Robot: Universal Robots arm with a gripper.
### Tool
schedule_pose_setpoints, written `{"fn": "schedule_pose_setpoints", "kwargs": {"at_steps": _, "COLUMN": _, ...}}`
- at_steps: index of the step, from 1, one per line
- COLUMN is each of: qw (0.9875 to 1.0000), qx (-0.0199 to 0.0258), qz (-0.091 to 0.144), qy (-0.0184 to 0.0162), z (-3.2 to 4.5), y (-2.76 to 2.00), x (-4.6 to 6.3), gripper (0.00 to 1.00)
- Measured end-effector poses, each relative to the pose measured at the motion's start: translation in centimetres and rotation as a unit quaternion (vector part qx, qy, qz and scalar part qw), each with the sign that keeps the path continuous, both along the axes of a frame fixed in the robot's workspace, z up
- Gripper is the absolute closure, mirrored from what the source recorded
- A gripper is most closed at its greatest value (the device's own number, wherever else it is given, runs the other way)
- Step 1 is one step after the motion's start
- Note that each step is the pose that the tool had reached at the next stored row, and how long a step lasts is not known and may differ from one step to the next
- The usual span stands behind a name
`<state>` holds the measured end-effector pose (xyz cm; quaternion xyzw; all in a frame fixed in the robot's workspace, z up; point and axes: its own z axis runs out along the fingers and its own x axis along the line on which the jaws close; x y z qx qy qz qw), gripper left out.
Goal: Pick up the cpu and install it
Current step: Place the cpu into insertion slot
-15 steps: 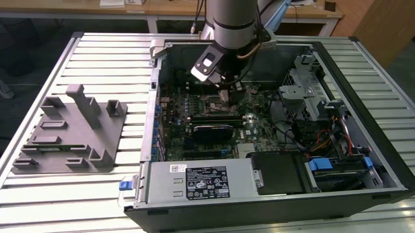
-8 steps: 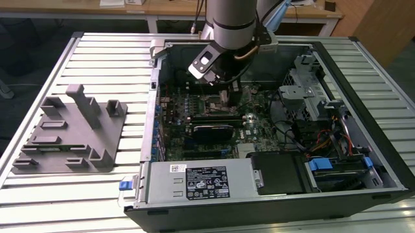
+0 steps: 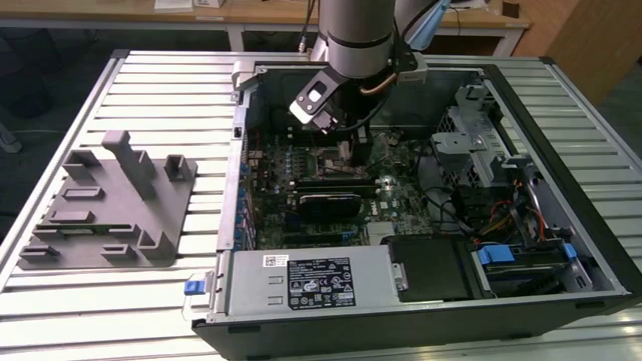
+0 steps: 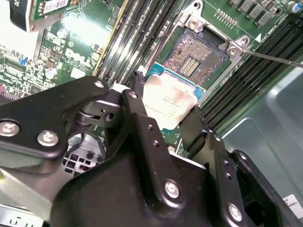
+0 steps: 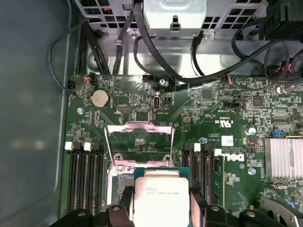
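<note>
The cpu, a small square chip with a silvery top and a pale green rim, sits clamped between two black fingers of my gripper. It hangs just above the motherboard, beside and partly over the open socket, whose gold contacts are bare. In the first wrist view the cpu covers the near part of the socket, with the metal load plate tipped up beyond it. In the exterior view my gripper reaches down into the open computer case.
The grey fixture lies on the slatted table at the exterior view's left. Memory slots flank the socket on both sides. Black cables, a silver heatsink, the power supply and drive bays crowd the case.
</note>
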<state>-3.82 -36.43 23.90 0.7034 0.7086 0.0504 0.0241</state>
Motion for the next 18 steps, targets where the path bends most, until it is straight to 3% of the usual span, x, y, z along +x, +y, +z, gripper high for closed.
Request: {"fn": "schedule_pose_setpoints", "kwargs": {"at_steps": 18, "qw": 0.9999, "qx": 0.0006, "qz": 0.014, "qy": 0.0020, "z": -1.02, "y": 0.68, "x": -0.74, "gripper": 0.45}}
